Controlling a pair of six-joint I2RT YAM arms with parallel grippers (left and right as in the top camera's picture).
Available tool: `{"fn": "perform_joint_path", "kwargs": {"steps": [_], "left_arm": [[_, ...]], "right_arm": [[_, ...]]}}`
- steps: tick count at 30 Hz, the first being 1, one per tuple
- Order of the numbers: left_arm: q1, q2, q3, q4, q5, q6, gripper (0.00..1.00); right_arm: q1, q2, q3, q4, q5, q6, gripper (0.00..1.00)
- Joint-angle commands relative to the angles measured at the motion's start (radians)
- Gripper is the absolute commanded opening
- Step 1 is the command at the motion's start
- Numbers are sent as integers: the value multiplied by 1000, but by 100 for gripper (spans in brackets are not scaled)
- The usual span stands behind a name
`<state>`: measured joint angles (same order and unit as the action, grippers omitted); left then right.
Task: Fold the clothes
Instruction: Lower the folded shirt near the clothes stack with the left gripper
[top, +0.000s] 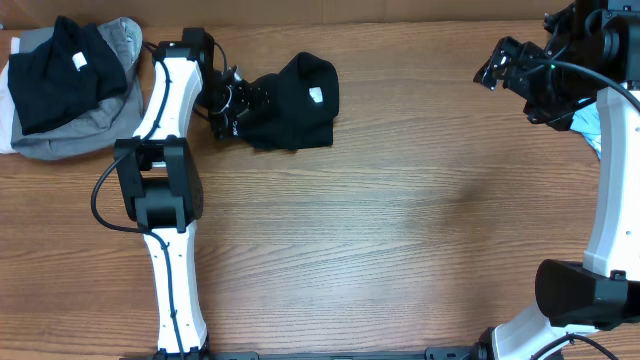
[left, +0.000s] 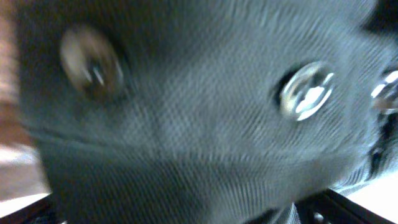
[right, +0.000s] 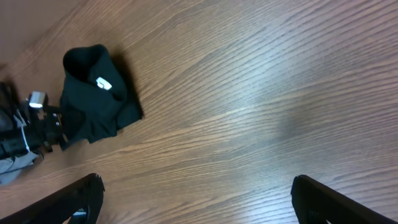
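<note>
A black shirt lies bunched in a rough fold on the table, toward the far edge and left of the middle. A small white tag faces up near its right side. The right wrist view shows the same shirt as a compact dark bundle, tag up.

The left gripper is at the shirt's left edge, touching or just over the cloth. Blurred dark fabric fills the left wrist view, pressed close to the lens. The fingers are spread, not pinching the cloth.

Further left, at the table's corner, there is a pile. A second black shirt with its own white tag sits on top of a grey shirt, which spreads out beneath it. A strip of white cloth shows at the pile's left edge.

The right gripper hangs above the far right of the table, well apart from the black shirt. Its fingers are spread wide with only bare wood between them. A bit of light blue cloth shows at the right edge, partly hidden by the right arm.
</note>
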<state>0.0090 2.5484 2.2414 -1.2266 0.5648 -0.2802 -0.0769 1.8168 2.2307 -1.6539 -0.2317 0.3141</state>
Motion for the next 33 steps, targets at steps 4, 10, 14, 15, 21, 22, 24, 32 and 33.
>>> {"fn": "perform_joint_path", "kwargs": {"steps": [4,10,14,15,21,22,24,32,33], "left_arm": [[50,15,-2,82,-207,119,100],[40,15,-10,132,-58,197,100],[23,16,-32,144,53,216,100],[16,16,-41,147,86,235,100],[-31,16,-78,103,281,334,96],[-43,15,-78,82,306,365,96],[-58,9,-74,63,292,381,96],[-2,1,-27,114,72,233,100],[10,3,-30,121,61,217,100]], "right_arm": [[4,-8,2,6,6,-12,100],[4,-8,2,23,6,-12,100],[4,-8,2,21,6,-12,100],[4,-8,2,21,6,-12,100],[4,-8,2,22,6,-12,100],[4,-8,2,22,6,-12,100],[4,-8,2,25,6,-12,100],[4,-8,2,25,6,-17,100],[4,-8,2,25,6,-17,100]]}}
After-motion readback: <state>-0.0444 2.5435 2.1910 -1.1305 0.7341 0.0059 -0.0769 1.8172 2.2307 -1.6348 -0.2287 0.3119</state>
